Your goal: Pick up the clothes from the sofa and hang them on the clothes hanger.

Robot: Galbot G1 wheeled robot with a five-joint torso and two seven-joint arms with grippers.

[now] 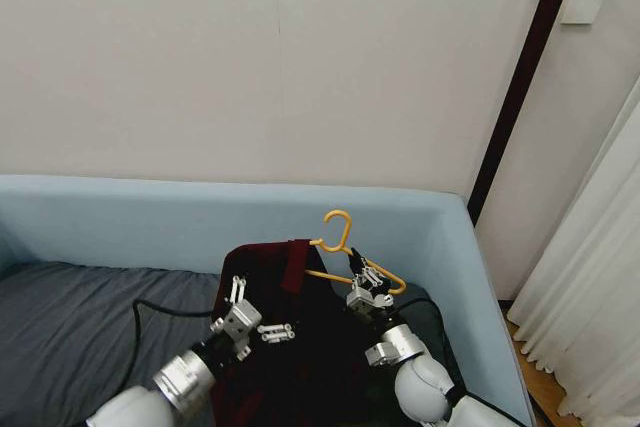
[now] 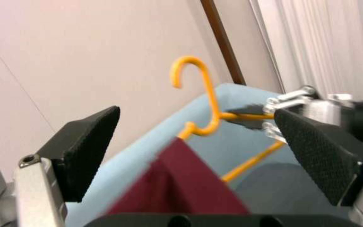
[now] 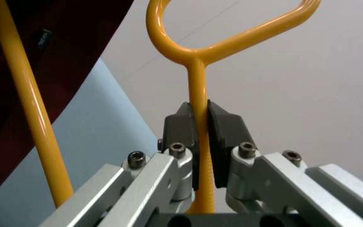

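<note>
A yellow clothes hanger is held up above the sofa's right end, hook pointing up. My right gripper is shut on the hanger's right arm; the right wrist view shows the black pads clamping the yellow rod. A dark red garment drapes over the hanger's left side and hangs down in front of me. My left gripper is open in front of the garment, its fingers spread wide with the hanger and red cloth beyond them.
The light blue sofa has a grey seat cushion at left. A plain wall stands behind it. A dark door frame and white curtains are on the right. A black cable trails from my left arm.
</note>
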